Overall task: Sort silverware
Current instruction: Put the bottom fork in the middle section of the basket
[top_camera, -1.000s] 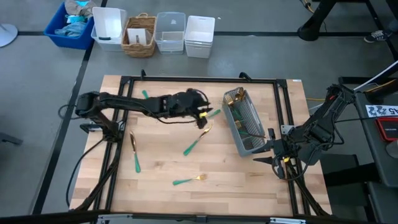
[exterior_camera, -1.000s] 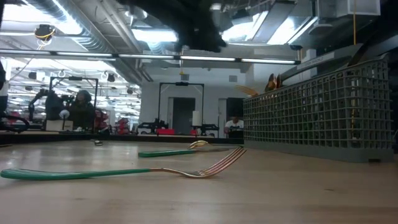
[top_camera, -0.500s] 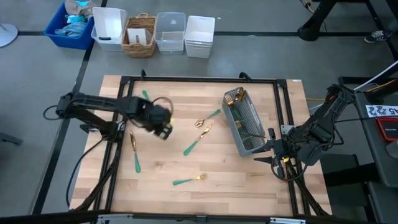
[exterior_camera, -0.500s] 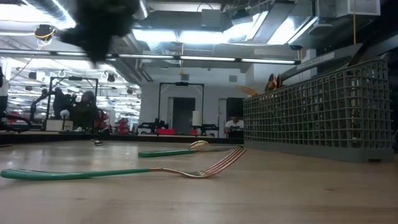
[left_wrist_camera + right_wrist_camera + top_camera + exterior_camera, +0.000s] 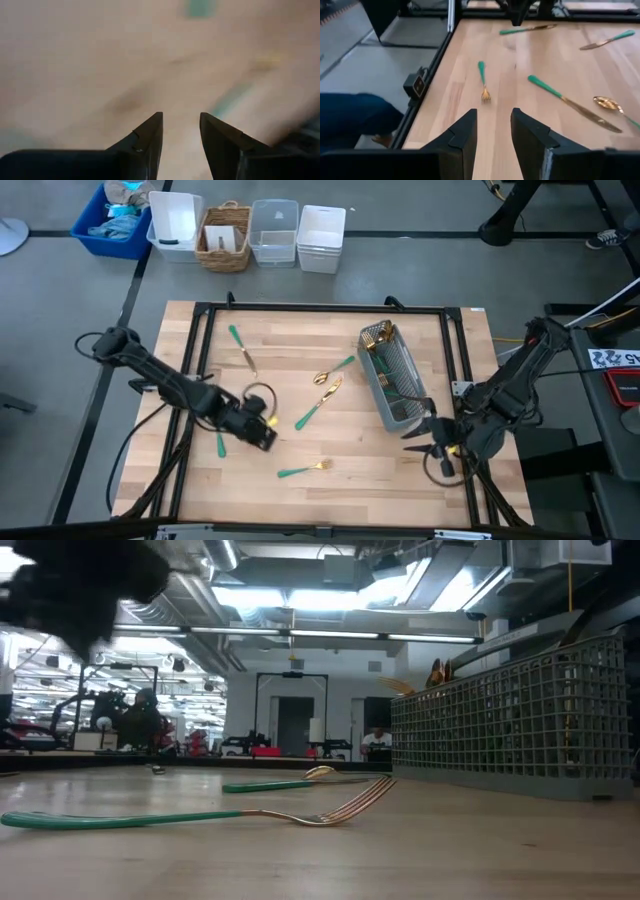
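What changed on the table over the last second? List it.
The left gripper swung from beside the caddy back across the table to the near left, jaws apart and empty. The right gripper shifted slightly nearer. The loose silverware stayed put.

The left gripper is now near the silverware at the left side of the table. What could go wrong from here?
1. The left gripper moves with open jaws beside a green-handled piece its arm partly hides; a descent off centre could push the piece away instead of gripping it.
2. The knife and spoon lie almost touching, so picking one may drag the other.
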Tool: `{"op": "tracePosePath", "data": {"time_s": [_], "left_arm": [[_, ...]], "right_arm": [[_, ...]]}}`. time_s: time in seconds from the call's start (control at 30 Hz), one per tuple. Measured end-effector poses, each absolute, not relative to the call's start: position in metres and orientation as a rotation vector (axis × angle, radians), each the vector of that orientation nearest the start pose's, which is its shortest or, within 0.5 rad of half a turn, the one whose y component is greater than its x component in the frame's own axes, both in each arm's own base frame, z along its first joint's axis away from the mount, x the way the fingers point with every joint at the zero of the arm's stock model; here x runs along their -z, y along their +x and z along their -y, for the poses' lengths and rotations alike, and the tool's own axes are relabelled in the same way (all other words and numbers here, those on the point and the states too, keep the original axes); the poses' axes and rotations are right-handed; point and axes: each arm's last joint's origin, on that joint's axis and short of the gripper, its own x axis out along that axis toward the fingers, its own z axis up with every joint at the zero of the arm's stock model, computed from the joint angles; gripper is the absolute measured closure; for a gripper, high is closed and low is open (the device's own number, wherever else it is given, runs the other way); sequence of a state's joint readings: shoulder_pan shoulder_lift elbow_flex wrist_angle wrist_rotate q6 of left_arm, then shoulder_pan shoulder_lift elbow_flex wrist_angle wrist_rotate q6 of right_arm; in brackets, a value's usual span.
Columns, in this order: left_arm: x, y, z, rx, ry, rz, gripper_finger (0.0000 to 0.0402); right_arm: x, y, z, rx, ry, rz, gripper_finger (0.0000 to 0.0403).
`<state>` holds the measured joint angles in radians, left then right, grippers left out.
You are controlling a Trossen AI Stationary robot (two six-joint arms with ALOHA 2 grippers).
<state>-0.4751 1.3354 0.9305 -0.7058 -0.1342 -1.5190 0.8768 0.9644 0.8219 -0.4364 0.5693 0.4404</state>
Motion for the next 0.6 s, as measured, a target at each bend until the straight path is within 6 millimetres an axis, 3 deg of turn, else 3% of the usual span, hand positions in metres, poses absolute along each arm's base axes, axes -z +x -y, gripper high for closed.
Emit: {"op": "tracePosePath", "data": {"time_s": [0.1,0.23,0.4,0.6], "left_arm": [[-0.225,0.241,0.128,-0.336,-1.025,-0.814,0.0279],[-0.216,0.262,0.142,-0.179,-0.887,-0.645,0.0279],[-0.196,0.280,0.151,-0.119,-0.778,-0.611,0.0279],[-0.180,0.284,0.155,-0.129,-0.731,-0.650,0.0279]], "right_arm": [[-0.288,0.146,-0.152,-0.199,0.043,-0.493,0.0284],[-0.281,0.158,-0.166,-0.203,0.058,-0.479,0.0284],[-0.272,0.173,-0.183,-0.193,0.184,-0.448,0.0284],[-0.255,0.196,-0.192,-0.122,0.356,-0.461,0.0284]]}}
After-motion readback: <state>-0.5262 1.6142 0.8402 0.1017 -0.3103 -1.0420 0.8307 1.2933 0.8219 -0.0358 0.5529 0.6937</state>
